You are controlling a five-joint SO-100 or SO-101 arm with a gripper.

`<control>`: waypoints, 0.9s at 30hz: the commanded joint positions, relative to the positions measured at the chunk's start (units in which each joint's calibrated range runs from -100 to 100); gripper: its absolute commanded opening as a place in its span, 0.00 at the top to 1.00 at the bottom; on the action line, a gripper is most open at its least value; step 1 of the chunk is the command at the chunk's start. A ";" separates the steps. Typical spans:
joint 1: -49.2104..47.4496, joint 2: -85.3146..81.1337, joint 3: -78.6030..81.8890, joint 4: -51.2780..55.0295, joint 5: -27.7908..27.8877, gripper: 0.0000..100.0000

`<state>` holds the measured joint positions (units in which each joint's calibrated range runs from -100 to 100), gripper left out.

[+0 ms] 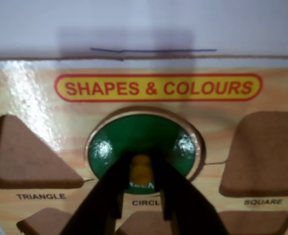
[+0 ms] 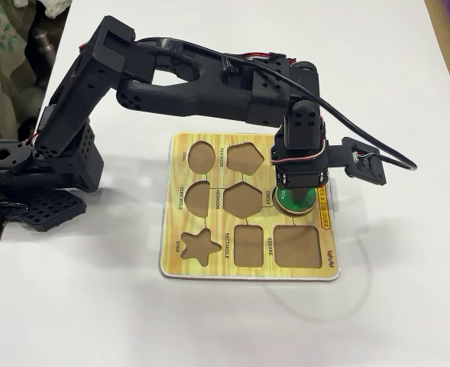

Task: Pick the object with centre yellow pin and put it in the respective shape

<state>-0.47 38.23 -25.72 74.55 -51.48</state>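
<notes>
The gripper [image 1: 143,172] points straight down over the puzzle board [image 2: 209,264], its 2 fingers [image 1: 107,191] nearly closed on the little yellow knob [image 1: 142,167] of the green disc [image 1: 104,149]. In the wrist view the knob sits squarely between them with barely any gap on either side, so I judge it is pinched, though actual contact is hard to confirm.

The disc lies directly beneath the gripper, inside the round hole marked as the circle. It looks slightly off-centre, with a sliver of brown hole showing at its top-right edge. The triangle hole [image 1: 31,156] lies left of the fingers in that view, the square hole [image 1: 263,154] right.

The disc looks like thin, stiff painted wood: light, not fragile, and glossy, so probably slippery. The knob is the only sensible hold, since the flat rim sits in the hole.
</notes>
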 commanded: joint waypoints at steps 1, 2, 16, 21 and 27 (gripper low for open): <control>1.25 -0.74 -3.06 -0.65 -0.24 0.97; 1.44 -0.74 -2.97 -0.65 -0.24 0.97; 2.03 -1.49 -2.79 -0.39 -0.09 0.84; 4.67 -5.43 -2.07 0.21 0.38 0.84; 6.91 -10.53 0.00 0.47 0.49 0.84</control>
<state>5.33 34.62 -25.81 74.46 -51.17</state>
